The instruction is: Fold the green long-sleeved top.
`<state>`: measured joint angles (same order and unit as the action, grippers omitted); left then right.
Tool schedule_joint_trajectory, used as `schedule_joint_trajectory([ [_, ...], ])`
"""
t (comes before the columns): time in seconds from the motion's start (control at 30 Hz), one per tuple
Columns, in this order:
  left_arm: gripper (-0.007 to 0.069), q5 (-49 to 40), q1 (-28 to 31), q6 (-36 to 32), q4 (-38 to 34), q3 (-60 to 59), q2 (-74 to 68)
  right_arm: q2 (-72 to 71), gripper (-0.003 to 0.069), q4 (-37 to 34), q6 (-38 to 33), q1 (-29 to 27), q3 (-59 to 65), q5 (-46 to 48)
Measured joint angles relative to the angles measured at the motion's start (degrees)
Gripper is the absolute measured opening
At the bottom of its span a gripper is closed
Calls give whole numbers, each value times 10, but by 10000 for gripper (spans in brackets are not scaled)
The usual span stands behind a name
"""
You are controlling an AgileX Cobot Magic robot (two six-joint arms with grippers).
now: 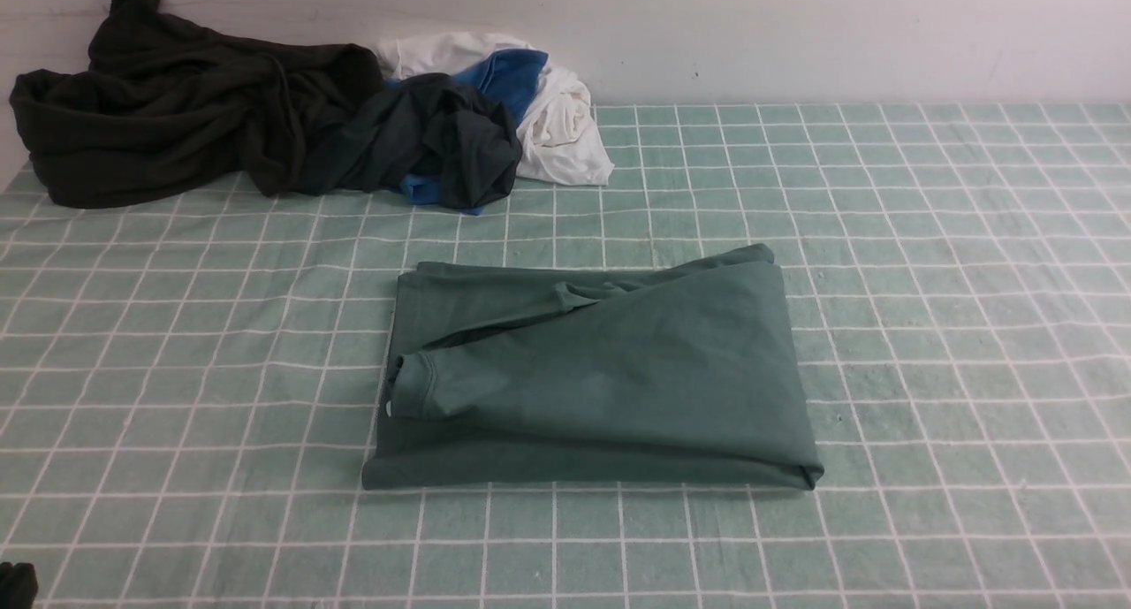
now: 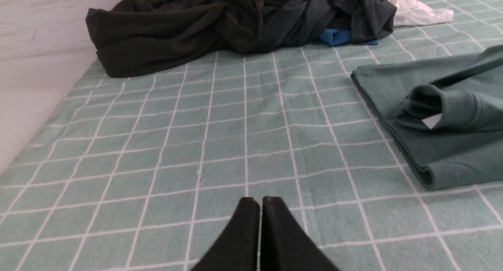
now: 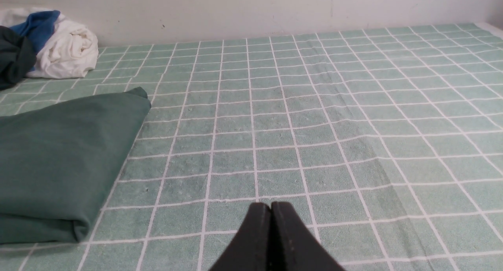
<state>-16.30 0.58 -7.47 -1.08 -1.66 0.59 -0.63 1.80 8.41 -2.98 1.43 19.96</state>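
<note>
One green long-sleeved top (image 1: 601, 370) lies mid-worktop (image 1: 928, 344), already folded into a compact rectangle, cuff tucked on top; little seems left. Left hand (image 2: 259, 202) and right hand (image 3: 271, 206) hover beside it, pressed together, empty.

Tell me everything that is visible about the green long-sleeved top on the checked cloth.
The green long-sleeved top is muted sage green, soft jersey by its look. It lies folded into a rough rectangle, flat on the checked cloth, apart from the heap of other clothes behind it. One sleeve lies across the top layer; its ribbed cuff sits at the left edge, a small white patch beside it. Neither gripper touches it.
</note>
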Motion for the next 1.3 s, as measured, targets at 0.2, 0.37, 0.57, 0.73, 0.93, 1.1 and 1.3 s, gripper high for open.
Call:
schedule_joint_trajectory([
  [0.2, -4, -30, 13, 0, 0, 4, 0, 0, -14, 0, 0, 0, 0, 0],
  [0.37, -4, -32, 52, 0, 0, 4, 0, 0, -14, 0, 0, 0, 0, 0],
  [0.57, -4, -32, 57, 0, 0, 4, 0, 0, -14, 0, 0, 0, 0, 0],
  [0.73, -4, -32, 57, 0, 0, 4, 0, 0, -14, 0, 0, 0, 0, 1],
  [0.93, -4, -32, 57, 0, 0, 4, 0, 0, -14, 0, 2, 0, 0, 1],
  [1.1, -4, -32, 57, 0, 0, 4, 0, 0, -14, 0, 2, 0, 0, 1],
  [1.3, -4, -32, 57, 0, -1, 4, 0, 0, -14, 0, 2, 0, 0, 1],
])
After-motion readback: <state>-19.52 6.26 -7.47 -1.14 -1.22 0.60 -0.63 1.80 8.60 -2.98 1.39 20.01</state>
